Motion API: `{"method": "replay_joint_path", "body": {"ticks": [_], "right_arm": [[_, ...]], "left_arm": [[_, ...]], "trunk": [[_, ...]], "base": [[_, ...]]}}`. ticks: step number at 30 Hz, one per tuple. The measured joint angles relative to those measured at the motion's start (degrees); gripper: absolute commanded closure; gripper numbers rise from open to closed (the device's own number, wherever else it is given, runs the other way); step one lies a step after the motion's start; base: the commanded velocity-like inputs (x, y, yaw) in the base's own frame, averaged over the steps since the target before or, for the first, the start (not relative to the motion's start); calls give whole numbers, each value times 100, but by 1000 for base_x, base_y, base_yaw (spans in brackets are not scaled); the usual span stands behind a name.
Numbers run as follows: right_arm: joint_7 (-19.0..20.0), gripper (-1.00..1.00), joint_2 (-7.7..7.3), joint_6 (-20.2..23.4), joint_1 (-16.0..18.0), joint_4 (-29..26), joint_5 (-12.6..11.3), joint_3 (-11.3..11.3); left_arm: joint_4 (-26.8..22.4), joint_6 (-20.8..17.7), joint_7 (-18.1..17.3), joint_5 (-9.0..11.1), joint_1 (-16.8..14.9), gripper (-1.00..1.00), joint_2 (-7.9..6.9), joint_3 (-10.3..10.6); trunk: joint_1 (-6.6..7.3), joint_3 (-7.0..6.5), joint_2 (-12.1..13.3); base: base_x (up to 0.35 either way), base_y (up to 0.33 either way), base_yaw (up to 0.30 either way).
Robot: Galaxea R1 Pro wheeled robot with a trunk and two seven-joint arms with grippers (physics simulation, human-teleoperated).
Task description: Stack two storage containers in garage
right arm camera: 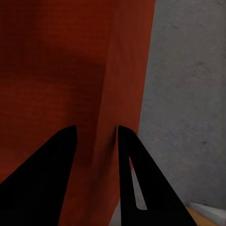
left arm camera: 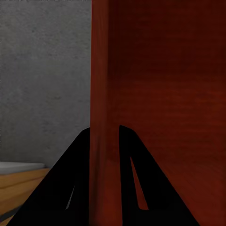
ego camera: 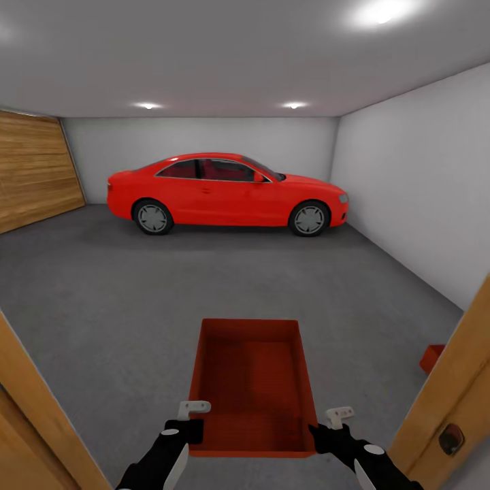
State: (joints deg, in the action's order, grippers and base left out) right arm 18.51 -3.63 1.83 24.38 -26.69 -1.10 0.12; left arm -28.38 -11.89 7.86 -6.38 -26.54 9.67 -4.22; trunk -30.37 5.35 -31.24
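Observation:
I hold one orange-red storage container [ego camera: 252, 384] low in front of me, open side up and empty. My left gripper [ego camera: 188, 427] is shut on its left wall near the near corner. In the left wrist view, the left gripper [left arm camera: 104, 136] has its dark fingers on either side of the thin wall [left arm camera: 165, 84]. My right gripper [ego camera: 325, 430] is shut on the right wall, and the right wrist view shows the gripper [right arm camera: 96, 134] straddling that wall [right arm camera: 61, 70]. A corner of the other container [ego camera: 431, 357] sits on the garage floor [ego camera: 102, 292] at the right, partly hidden by a door frame.
Wooden door frames stand close on my left [ego camera: 41, 422] and right [ego camera: 449, 401]. A red car [ego camera: 224, 194] is parked across the far end. A wooden-slat door [ego camera: 34, 170] covers the left wall, and a plain grey wall [ego camera: 422, 184] runs along the right.

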Motion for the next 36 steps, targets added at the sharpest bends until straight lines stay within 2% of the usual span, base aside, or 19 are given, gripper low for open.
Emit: {"method": "replay_joint_path", "body": {"ticks": [21,32,36], "right_arm": [[-3,100,0,-2,0,0,-2,3],[0,100,0,0,0,0,-2,-1],[0,100,0,0,0,2,-2,1]], "left_arm": [[1,2,0,-9,0,100,2,-9],[-5,-5,0,-2,0,100,0,2],[1,-3,0,-1,0,100,0,0]], "trunk": [[0,0,0],[3,0,-1],[0,0,0]], "base": [[1,29,0],[269,0,0],[76,0,0]]}}
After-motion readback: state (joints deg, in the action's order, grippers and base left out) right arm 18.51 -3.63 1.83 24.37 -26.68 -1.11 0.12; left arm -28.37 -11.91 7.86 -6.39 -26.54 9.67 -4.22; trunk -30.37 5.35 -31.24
